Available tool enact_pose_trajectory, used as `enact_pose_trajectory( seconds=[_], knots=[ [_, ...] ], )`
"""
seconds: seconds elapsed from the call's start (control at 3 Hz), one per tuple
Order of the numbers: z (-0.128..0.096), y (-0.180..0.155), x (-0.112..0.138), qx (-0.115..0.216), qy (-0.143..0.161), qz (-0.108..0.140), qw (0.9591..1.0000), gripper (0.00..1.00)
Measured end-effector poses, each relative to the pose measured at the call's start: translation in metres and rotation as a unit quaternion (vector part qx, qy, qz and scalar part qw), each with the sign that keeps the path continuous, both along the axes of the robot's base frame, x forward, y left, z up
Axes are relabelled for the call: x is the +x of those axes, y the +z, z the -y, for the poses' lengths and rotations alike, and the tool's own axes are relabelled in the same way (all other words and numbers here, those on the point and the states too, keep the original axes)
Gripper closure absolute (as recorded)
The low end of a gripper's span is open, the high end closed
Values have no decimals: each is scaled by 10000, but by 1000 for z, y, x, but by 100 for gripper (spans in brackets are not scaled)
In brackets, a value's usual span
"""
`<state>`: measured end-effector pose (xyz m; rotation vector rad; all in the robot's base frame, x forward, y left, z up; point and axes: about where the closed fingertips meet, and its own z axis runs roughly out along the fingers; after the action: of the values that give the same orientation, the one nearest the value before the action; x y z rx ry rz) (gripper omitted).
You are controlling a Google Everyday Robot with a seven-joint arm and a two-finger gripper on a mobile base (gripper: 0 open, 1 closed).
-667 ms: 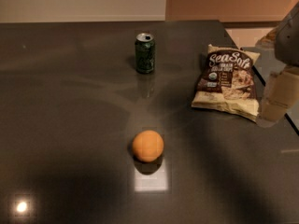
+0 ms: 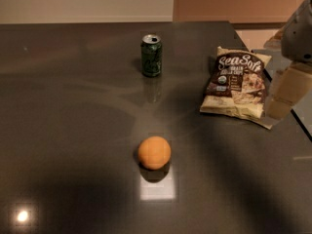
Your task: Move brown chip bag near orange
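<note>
Bag (image 2: 236, 84) by end effector (image 2: 282, 100), orange (image 2: 154, 152) apart

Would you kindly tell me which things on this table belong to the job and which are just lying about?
Part of the job:
brown chip bag, lying flat at the right
orange, front centre
gripper, at the right edge beside the bag

Just lying about:
green can, upright at the back

Orange (image 2: 154, 152) front ctr on table (image 2: 58, 106), can (image 2: 151, 55) behind it, chip bag (image 2: 236, 84) far R, claw (image 2: 279, 105) just R of bag
</note>
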<state>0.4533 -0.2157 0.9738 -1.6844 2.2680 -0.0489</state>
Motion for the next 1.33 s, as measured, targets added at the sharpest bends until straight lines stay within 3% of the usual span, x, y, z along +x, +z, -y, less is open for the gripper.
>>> enact_pose_trajectory(
  seconds=[0.67, 1.33],
  knots=[
    [-12, -13, 60, 369, -566, -350, 9971, 0],
    [-9, -34, 120, 559, -1128, -406, 9912, 0]
  ],
)
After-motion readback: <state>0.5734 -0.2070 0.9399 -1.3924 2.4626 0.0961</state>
